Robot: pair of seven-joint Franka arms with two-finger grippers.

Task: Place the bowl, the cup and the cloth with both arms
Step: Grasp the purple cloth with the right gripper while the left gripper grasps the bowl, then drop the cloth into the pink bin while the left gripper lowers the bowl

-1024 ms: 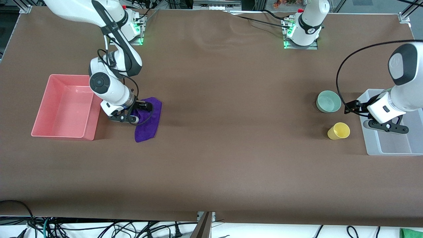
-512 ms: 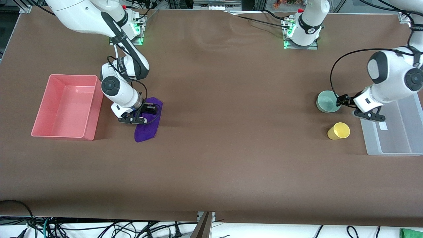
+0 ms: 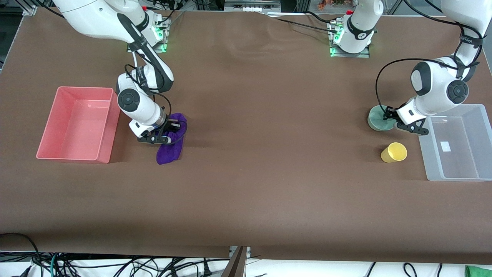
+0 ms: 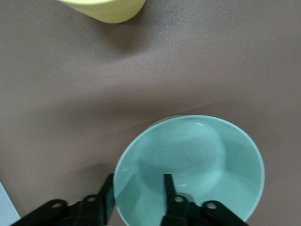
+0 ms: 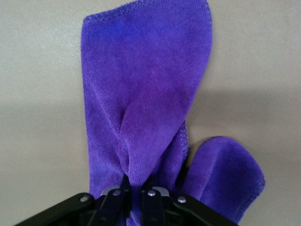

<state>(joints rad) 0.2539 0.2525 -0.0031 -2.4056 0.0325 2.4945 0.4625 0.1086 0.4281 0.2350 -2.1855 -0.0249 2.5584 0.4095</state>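
Observation:
The purple cloth (image 3: 172, 149) lies on the table beside the pink bin, one part pinched up and bunched. My right gripper (image 3: 169, 132) is shut on that fold, which the right wrist view shows squeezed between the jaws (image 5: 136, 181) with the cloth (image 5: 146, 94) spread below. The teal-green bowl (image 3: 376, 120) stands beside the clear bin. My left gripper (image 3: 387, 116) is open and straddles its rim: in the left wrist view (image 4: 138, 181) one finger is inside the bowl (image 4: 202, 155) and one outside. The yellow cup (image 3: 394, 152) stands nearer the front camera than the bowl and also shows in the left wrist view (image 4: 110, 8).
A pink bin (image 3: 104, 152) sits at the right arm's end of the table. A clear plastic bin (image 3: 426, 156) sits at the left arm's end, beside bowl and cup. Brown tabletop stretches between the two groups.
My left gripper has moved from over the clear bin down to the bowl's rim. My right gripper has closed on the cloth, bunching it narrower.

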